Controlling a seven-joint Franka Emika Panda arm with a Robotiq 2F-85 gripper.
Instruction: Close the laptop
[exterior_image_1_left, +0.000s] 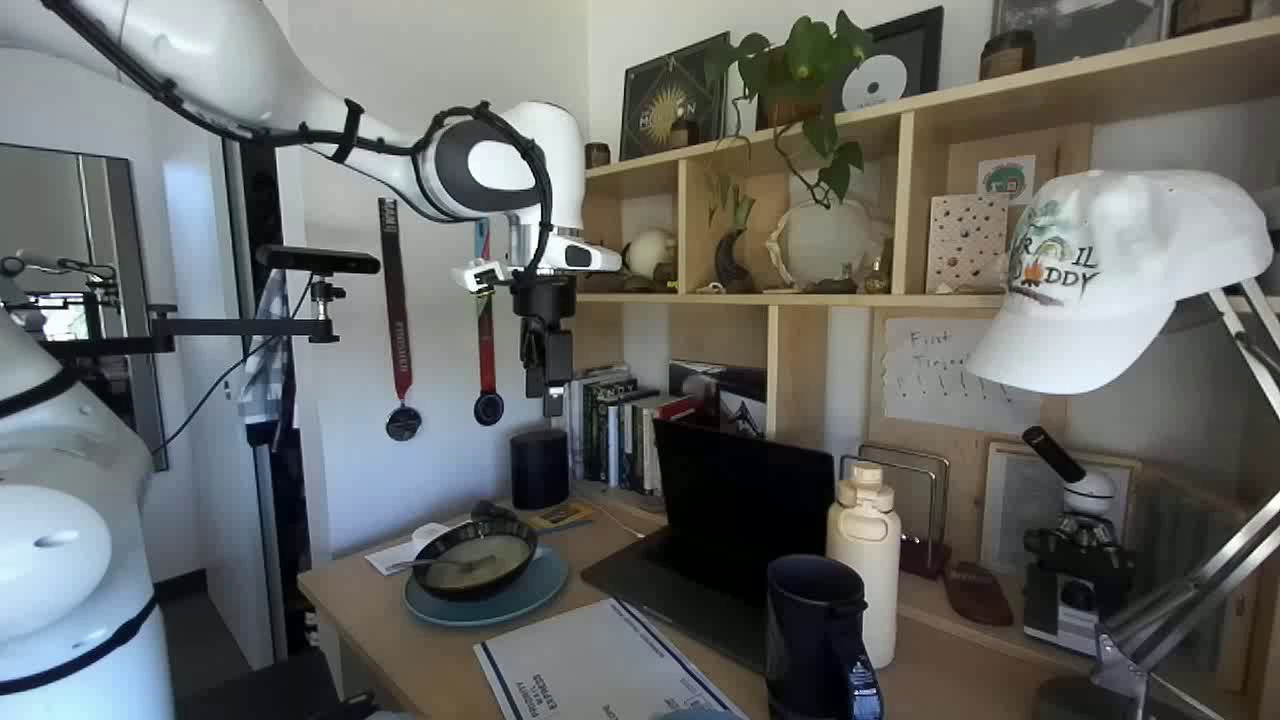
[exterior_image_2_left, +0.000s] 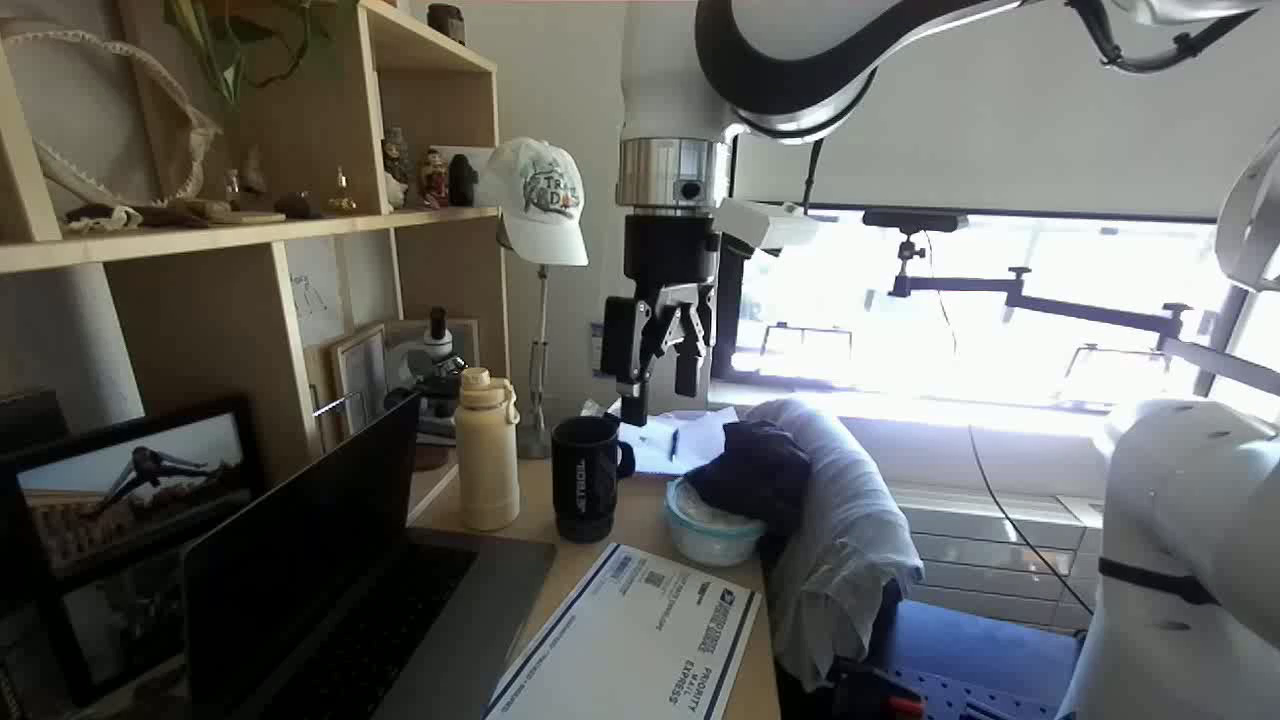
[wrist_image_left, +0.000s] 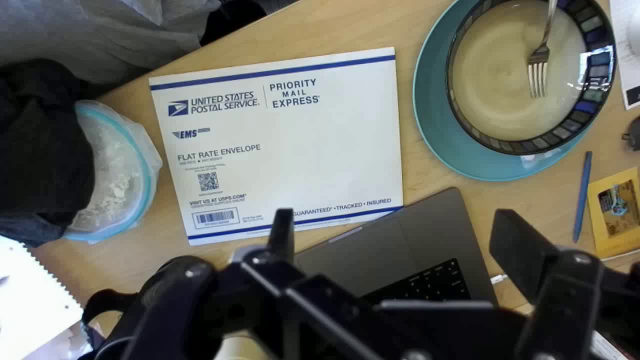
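Observation:
The laptop stands open on the desk, with its dark screen raised and leaning back; it also shows in an exterior view. In the wrist view, part of its grey base and black keyboard shows; the screen is hidden behind the gripper. My gripper is open and empty, pointing down, well above the desk in both exterior views. In the wrist view its fingertips are wide apart, with the laptop's base far below between them. The gripper touches nothing.
A cream bottle and black mug stand by the laptop's side. A white envelope lies at its front edge. A bowl sits on a blue plate. A lidded container is at the desk's edge. Shelves rise behind.

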